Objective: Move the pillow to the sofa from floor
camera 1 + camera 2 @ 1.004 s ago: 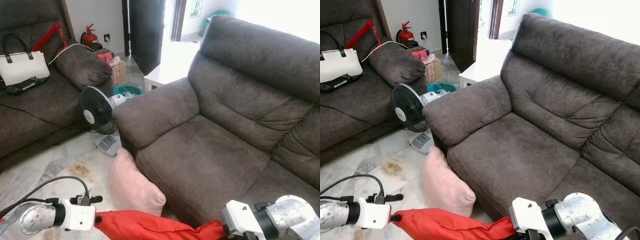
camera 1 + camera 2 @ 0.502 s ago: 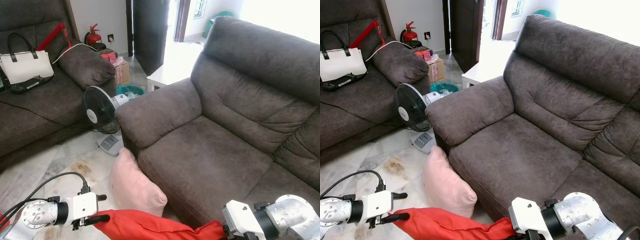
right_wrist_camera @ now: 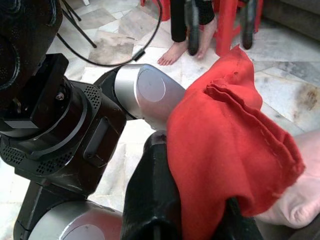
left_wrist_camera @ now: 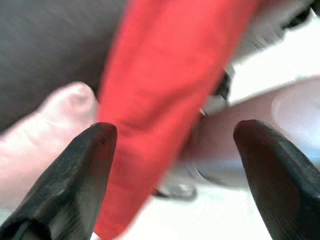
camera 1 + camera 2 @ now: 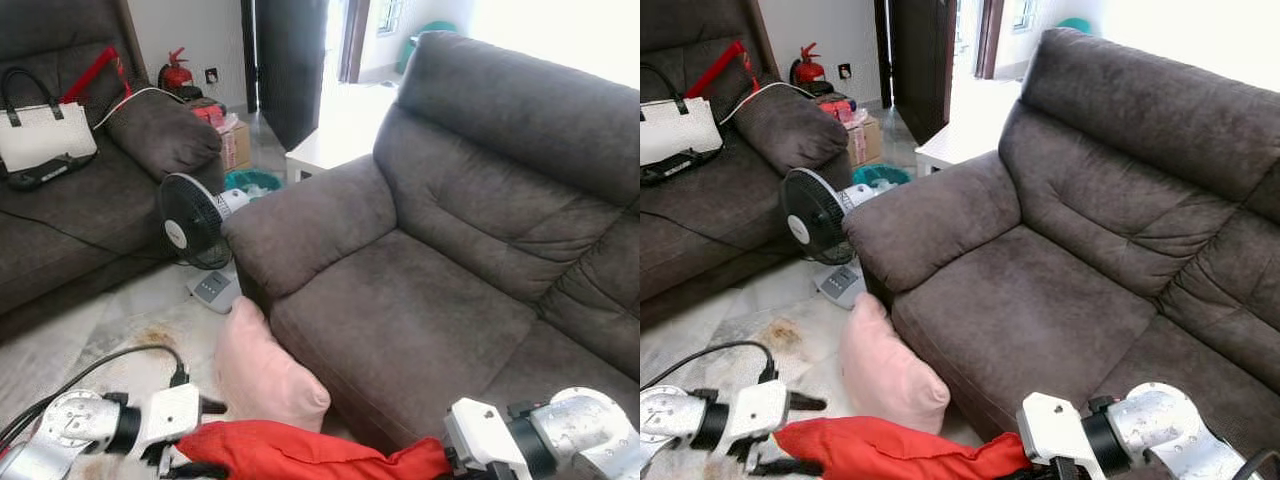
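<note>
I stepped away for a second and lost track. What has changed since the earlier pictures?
The left gripper has swung in and tilted down toward the near end of the red cloth, its fingers open on either side of it. The right gripper stays shut on the cloth's other end. The pink pillow has not moved, leaning on the floor against the sofa.

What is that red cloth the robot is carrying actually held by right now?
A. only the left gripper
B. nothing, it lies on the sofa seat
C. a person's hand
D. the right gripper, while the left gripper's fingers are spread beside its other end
D: the right gripper is shut on the red cloth, while the left gripper stands open at its far end.
</note>
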{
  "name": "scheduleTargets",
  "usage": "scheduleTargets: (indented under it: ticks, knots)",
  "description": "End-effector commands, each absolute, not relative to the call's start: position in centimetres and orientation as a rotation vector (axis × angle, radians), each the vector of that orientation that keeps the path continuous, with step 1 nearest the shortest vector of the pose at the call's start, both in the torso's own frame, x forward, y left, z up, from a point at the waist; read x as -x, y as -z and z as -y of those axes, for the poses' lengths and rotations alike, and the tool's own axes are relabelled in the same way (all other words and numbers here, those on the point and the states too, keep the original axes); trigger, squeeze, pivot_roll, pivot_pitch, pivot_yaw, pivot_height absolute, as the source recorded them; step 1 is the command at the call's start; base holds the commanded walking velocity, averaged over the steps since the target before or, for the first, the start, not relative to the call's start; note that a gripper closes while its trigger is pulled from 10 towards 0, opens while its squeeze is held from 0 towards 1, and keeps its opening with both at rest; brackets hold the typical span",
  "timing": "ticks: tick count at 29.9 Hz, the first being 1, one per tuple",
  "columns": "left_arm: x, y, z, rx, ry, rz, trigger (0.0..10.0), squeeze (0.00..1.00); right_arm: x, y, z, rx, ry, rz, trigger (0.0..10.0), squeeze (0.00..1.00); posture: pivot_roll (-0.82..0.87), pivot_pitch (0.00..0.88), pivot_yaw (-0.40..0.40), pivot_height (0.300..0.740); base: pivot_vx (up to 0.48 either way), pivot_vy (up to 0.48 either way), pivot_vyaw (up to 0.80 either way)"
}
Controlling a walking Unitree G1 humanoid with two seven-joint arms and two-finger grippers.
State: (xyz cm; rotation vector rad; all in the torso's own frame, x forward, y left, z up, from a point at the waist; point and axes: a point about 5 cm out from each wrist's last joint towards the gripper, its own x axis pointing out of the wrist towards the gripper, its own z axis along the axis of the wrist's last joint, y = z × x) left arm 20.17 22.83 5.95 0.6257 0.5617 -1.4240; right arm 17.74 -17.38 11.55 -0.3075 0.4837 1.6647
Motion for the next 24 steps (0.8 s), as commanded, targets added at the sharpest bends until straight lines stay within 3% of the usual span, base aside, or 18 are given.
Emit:
scheduleTargets:
  ticks: [1,6,13,16,17,18,19,24]
  knots:
    - [-20.2,-5.7,-22.9,-0.689,1.429,-0.576,10.0,1.0,-18.2,-13.0,17.2,0.333,-1.67,-0.399,10.0,0.0,0.1,0.0,-0.089,0.74,0.0,0.0,0.0]
    - [-20.8,-5.2,-23.4,-0.806,1.375,-0.544,10.0,1.0,-18.2,-13.0,17.2,0.332,-1.667,-0.398,10.0,0.0,0.1,0.0,-0.09,0.74,0.0,0.0,0.0]
    - [-22.9,-6.2,-22.8,-0.915,1.234,-0.356,10.0,1.0,-18.1,-13.0,17.2,0.332,-1.676,-0.401,10.0,0.0,0.1,0.0,-0.092,0.74,0.0,0.0,0.0]
    - [-23.3,-6.2,-22.5,-0.887,1.201,-0.313,10.0,1.0,-18.1,-13.0,17.2,0.333,-1.679,-0.401,10.0,0.0,0.1,0.0,-0.093,0.74,0.0,0.0,0.0]
    - [-23.4,-6.0,-22.5,-0.865,1.194,-0.312,10.0,0.81,-18.2,-13.0,17.1,0.333,-1.68,-0.4,10.0,0.0,0.1,0.0,-0.093,0.74,0.0,0.0,0.0]
    - [-23.3,-5.7,-22.5,-0.859,1.196,-0.321,10.0,0.3,-18.2,-13.0,17.1,0.333,-1.681,-0.4,10.0,0.0,0.1,0.0,-0.093,0.74,0.0,0.0,0.0]
    - [-23.2,-5.4,-22.5,-0.858,1.202,-0.33,10.0,0.0,-18.2,-13.0,17.1,0.334,-1.683,-0.4,10.0,0.0,0.1,0.0,-0.093,0.74,0.0,0.0,0.0]
    - [-22.8,-4.5,-22.4,-0.817,1.221,-0.353,10.0,0.0,-18.1,-13.1,17.2,0.338,-1.684,-0.402,10.0,0.0,0.09,0.0,-0.094,0.74,0.0,0.0,0.0]
